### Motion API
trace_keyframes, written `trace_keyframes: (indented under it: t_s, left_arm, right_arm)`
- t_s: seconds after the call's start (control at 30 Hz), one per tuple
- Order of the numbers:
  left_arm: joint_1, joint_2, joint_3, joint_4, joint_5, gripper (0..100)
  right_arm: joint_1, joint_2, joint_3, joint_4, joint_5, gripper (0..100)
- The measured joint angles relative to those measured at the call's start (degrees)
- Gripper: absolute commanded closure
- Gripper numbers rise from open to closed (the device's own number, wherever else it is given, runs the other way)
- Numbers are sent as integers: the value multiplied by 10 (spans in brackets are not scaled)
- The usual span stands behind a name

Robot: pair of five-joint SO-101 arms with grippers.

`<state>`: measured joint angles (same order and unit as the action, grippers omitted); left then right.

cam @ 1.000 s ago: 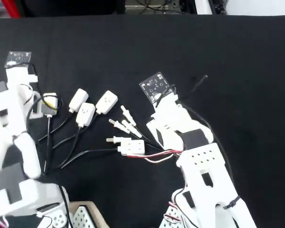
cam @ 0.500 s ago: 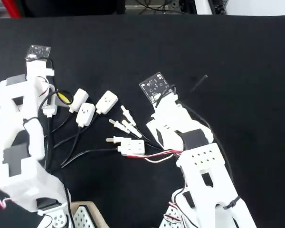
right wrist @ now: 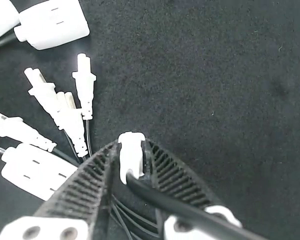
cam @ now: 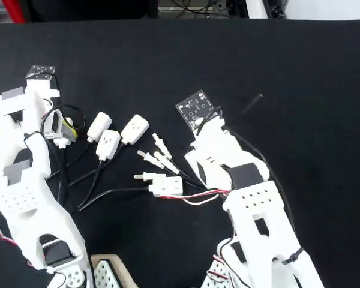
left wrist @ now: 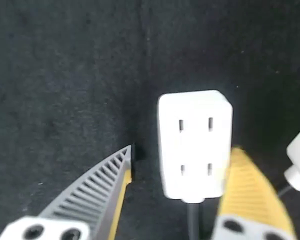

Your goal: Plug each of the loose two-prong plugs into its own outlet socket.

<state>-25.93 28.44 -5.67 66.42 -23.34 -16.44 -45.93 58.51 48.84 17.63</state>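
The left gripper (left wrist: 182,150) is spread, its fingers straddling a white outlet socket (left wrist: 194,142) that lies flat. The right gripper (right wrist: 131,162) pinches a white two-prong plug (right wrist: 130,144), with loose plugs (right wrist: 83,80) lying just beside it. Bare black tablecloth (cam: 312,72) stretches wide beyond both arms.

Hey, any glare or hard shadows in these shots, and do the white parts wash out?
High view: even light, no hard shadows on the cloth; the white sockets glare against it. Left wrist view: a socket is bright, its slots plain. Right wrist view: the held plug is washed out white.
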Motion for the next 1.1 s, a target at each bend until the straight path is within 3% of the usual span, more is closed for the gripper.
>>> trace_keyframes:
  t_s: [0.7,0.87,1.1]
  left_arm:
    - [40,-27,33,-4,-1,963]
    - [62,-145,138,13,0,970]
    - [101,-430,285,18,0,970]
  right_arm:
    - [22,0,0,1,32,986]
    - [73,2,-47,60,32,986]
    - [178,2,-124,138,49,986]
